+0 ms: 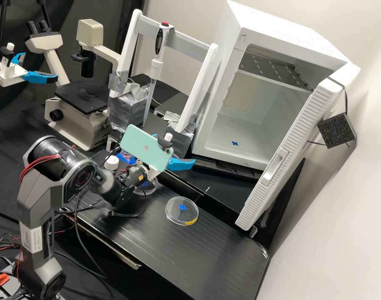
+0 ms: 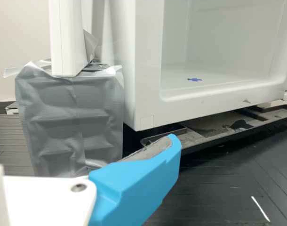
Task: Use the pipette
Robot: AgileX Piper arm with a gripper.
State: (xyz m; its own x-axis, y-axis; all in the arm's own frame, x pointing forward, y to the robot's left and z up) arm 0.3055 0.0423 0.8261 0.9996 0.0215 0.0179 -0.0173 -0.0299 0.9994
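The gripper (image 1: 175, 148) is hanging mid-scene, its blue fingers (image 1: 180, 164) standing wide apart, seemingly holding nothing; the arm (image 1: 36, 208) is standing near left, bending rightward over the bench (image 1: 136, 233); the pipette (image 1: 156, 68) is hanging tip-down on the white rack (image 1: 130, 48), beyond the gripper; a dish (image 1: 180, 216) is lying nearer; the incubator (image 1: 248, 146) is standing far right.
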